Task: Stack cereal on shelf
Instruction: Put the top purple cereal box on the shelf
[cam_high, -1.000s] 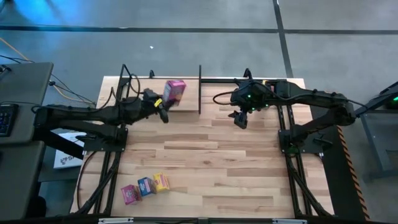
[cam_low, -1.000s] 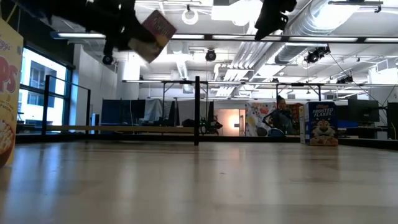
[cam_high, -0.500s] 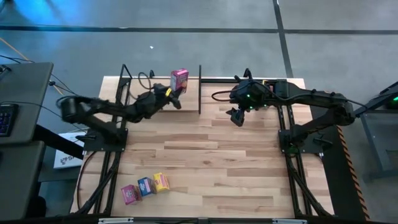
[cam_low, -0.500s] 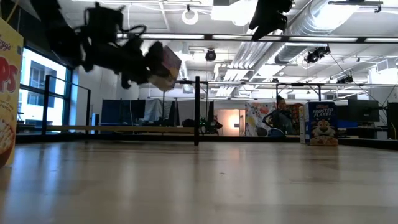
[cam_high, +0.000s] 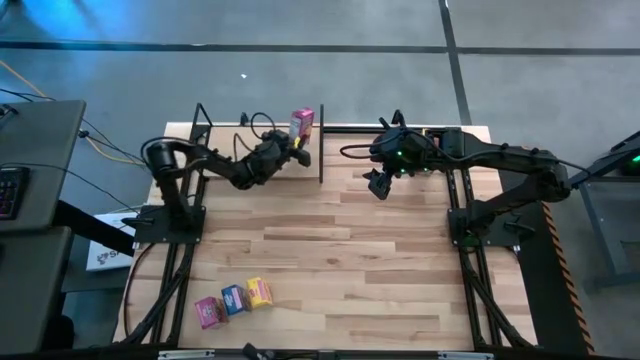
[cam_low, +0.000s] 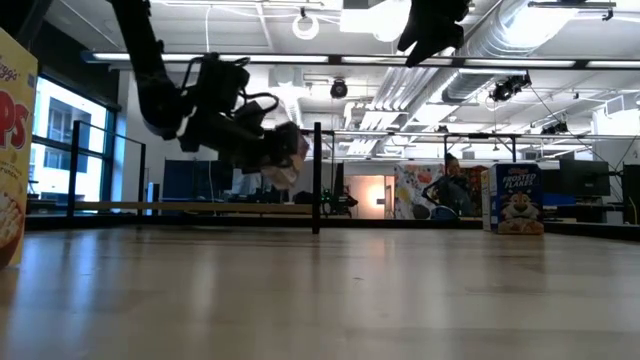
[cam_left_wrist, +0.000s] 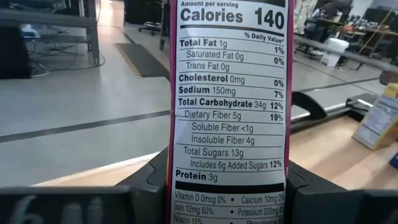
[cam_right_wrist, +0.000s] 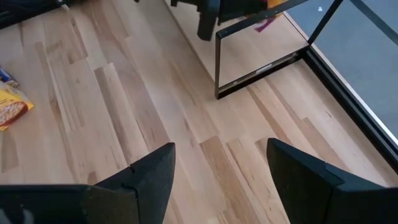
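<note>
A magenta-pink cereal box hangs over the right end of the shelf, a pale board in a black rod frame at the table's far left. My left gripper is shut on it. In the low view the box is above the shelf board. Three more cereal boxes, pink, blue and yellow, lie together near the table's near left corner. My right gripper hovers open high over the far middle of the table, holding nothing. My left gripper pinches the pink box near its lower end, one finger on each wide face. The narrow nutrition panel faces the wrist camera. The fingers come nearly level from the table's left side. The box stands upright, lifted clear above the shelf board.
A Frosted Flakes box stands at the table's far right, and a large cereal box stands close to the low camera on the left. The shelf's upright black post is just right of the held box. Bare planks fill the table's middle.
My left gripper has carried the pink box toward the table's right and far edge and downward, coming close to the shelf's right post. The arm has stretched out. The box has turned from tilted to upright while staying in the hold.
</note>
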